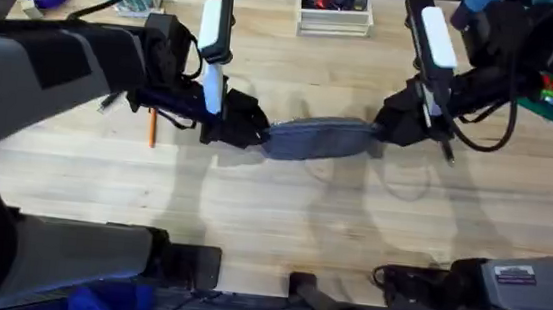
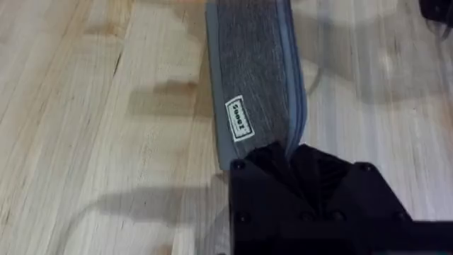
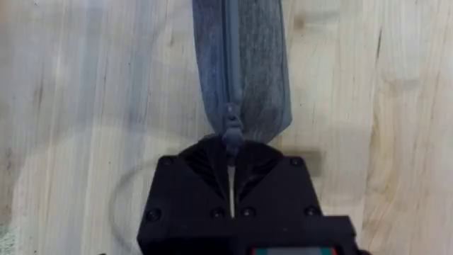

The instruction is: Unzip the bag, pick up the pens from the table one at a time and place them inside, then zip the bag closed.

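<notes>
Both arms are seen reaching forward over the table, lowered from opposite sides onto the bag, which is held stretched above the middle of the tabletop. The left gripper is set at the bag's left end, its fingers closed on the fabric corner; the right gripper is set at the right end, pinched narrowly at the zipper pull. An orange pen is seen beside the left arm from overhead. A small white label on the bag is revealed by the left wrist view, while the closed zipper line is shown by the right wrist view.
</notes>
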